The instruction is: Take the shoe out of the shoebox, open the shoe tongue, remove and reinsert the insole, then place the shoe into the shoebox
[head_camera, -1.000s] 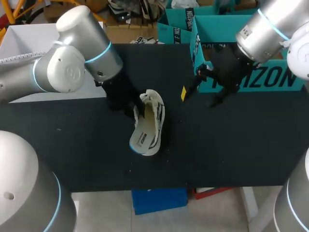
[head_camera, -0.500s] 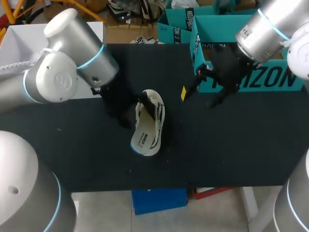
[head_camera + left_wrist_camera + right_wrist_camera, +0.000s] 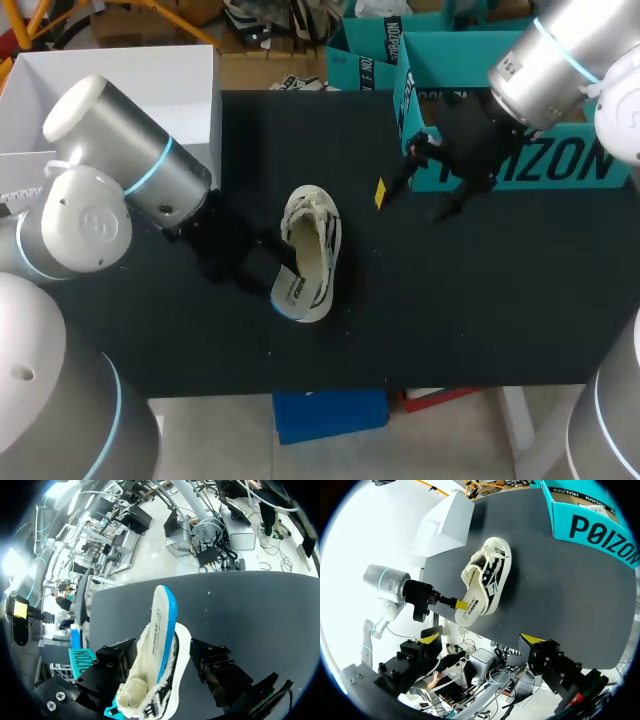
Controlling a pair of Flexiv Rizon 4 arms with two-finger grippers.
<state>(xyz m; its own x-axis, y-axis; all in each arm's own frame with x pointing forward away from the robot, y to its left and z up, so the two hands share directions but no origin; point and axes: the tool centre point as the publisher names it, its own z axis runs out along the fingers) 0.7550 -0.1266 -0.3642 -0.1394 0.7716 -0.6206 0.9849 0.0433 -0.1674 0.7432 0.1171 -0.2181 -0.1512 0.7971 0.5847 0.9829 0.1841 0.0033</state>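
LAB COUNTER: A cream-and-black shoe [image 3: 312, 240] is lying sole-down in the middle of the dark counter [image 3: 480, 300], outside the teal shoebox [image 3: 560, 165]. Its laced toe is pointing toward the far edge and its heel toward the robot. The white insole [image 3: 296, 287] is sticking out over the heel. Its printed top is facing up and a blue edge is showing beneath, while the rest of it is sitting inside the fleecy lining.

The left arm [image 3: 130, 180] is coming in low from the left side, and the left claw [image 3: 460, 603] is meeting the shoe at the heel end, right at the protruding insole. From the left wrist, the heel and insole are filling the space directly ahead of that claw, but it is not clamped on anything yet.

The right arm [image 3: 545, 60] is hanging over the far right of the counter, just in front of the shoebox's front wall. The right claw [image 3: 481, 638] is spread wide apart, carrying nothing, well apart from the shoe.

The shoebox is standing open at the far right. A white box [image 3: 150, 85] is sitting at the far left corner.
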